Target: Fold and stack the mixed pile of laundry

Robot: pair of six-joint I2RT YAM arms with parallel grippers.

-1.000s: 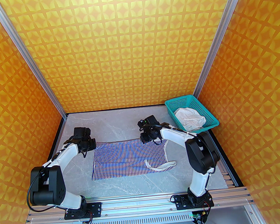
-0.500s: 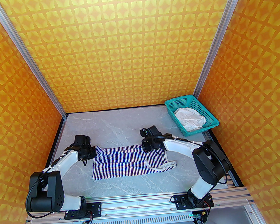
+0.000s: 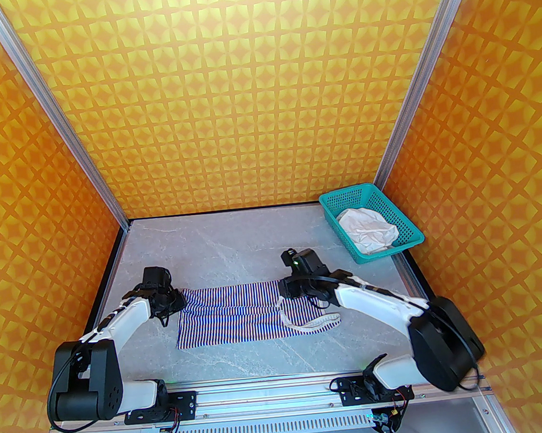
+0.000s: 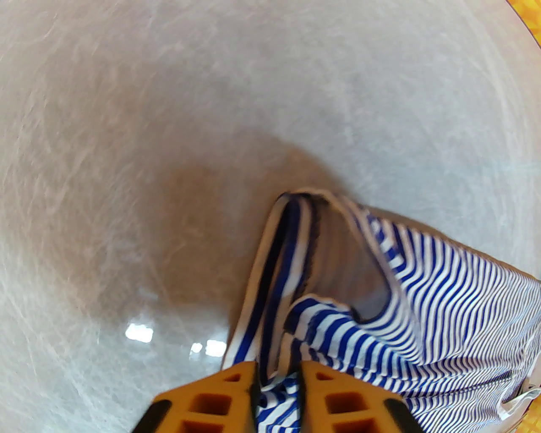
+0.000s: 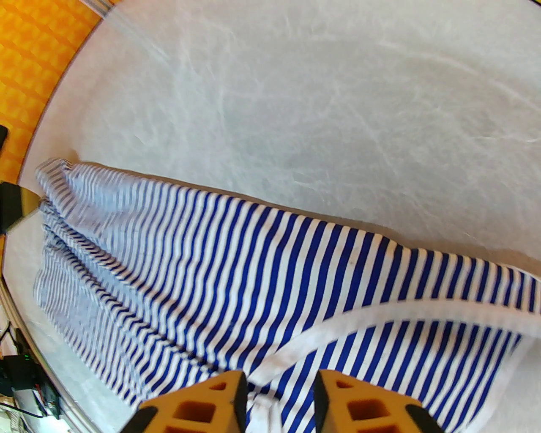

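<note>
The striped garment (image 3: 233, 317) lies spread on the grey table with its far edge folded toward me and a whitish strap (image 3: 318, 322) at its right. My left gripper (image 3: 172, 300) sits low at the far left corner; in the left wrist view its fingers (image 4: 236, 380) stand apart with striped cloth (image 4: 422, 296) between them. Well left of the far right corner, my right gripper (image 3: 287, 290) is also parted over the cloth (image 5: 211, 262) and white trim (image 5: 338, 325). The white wrinkled cloth (image 3: 369, 233) lies bunched in the basket.
The teal perforated basket (image 3: 346, 191) stands at the table's back right corner. Orange patterned walls close in the back and both sides. A metal rail with both arm bases (image 3: 267, 392) runs along the near edge.
Both arms drew back toward me, carrying the garment's far edge nearer. The right arm's elbow swung down and to the right. Both pairs of jaws have parted.
</note>
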